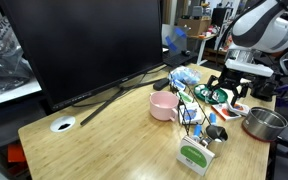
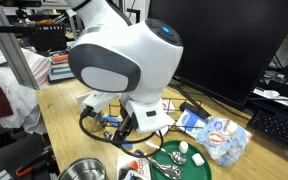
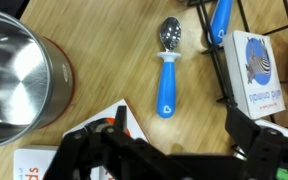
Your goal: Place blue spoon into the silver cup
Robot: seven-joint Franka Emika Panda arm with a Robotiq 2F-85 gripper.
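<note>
In the wrist view the blue spoon (image 3: 169, 70) lies flat on the wooden table, blue handle toward me and shiny bowl away. My gripper (image 3: 180, 135) hangs open and empty above the table just short of the handle's end. In an exterior view the gripper (image 1: 229, 95) hovers over the right part of the table, and a small shiny cup (image 1: 216, 132) that looks like the silver cup stands in front of it. The cup does not show in the wrist view.
A wide steel pot (image 3: 12, 75) (image 1: 264, 123) stands beside the spoon. A black wire rack (image 3: 224, 60) holds another blue utensil (image 3: 219, 18) next to a zebra-print box (image 3: 256, 72). A pink mug (image 1: 164, 104), a large monitor (image 1: 84, 45) and a green-white box (image 1: 196, 155) share the table.
</note>
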